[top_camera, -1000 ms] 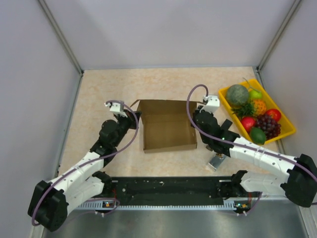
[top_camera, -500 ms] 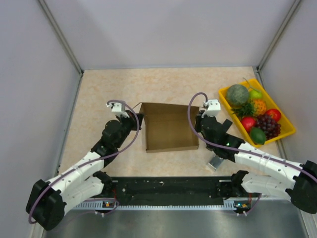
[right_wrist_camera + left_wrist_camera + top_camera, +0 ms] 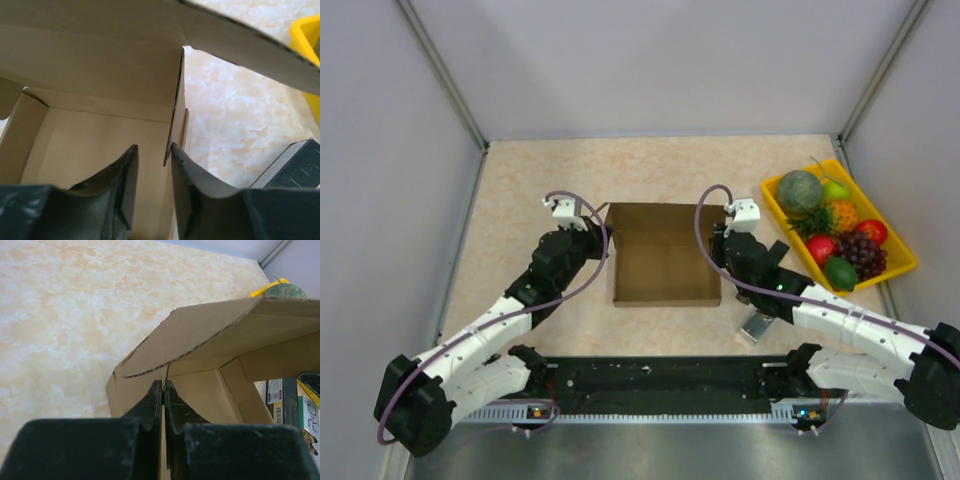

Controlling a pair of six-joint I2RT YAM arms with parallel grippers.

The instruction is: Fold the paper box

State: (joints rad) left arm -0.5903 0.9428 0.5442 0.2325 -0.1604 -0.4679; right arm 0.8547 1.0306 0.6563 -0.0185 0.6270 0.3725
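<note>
The brown paper box [image 3: 665, 262] stands in the middle of the table, open at the top with its walls up. My left gripper [image 3: 604, 236] is at its left wall. In the left wrist view the gripper [image 3: 163, 386] is shut on the thin edge of that wall [image 3: 145, 385], with a flap [image 3: 200, 335] reaching overhead. My right gripper [image 3: 718, 250] is at the right wall. In the right wrist view the gripper [image 3: 152, 150] is open and straddles that wall [image 3: 175, 122], which touches the right finger [image 3: 192, 180]. The box floor [image 3: 90, 145] shows below.
A yellow tray [image 3: 898, 262] of plastic fruit stands at the right, close to the right arm. A small dark packet [image 3: 757, 325] lies by the box's near right corner and also shows in the right wrist view [image 3: 295, 167]. Enclosure walls close in the sides and back.
The box has slid a little to the right and squared up. The left gripper moved right with it on the left wall. The right gripper shifted slightly along the right wall.
</note>
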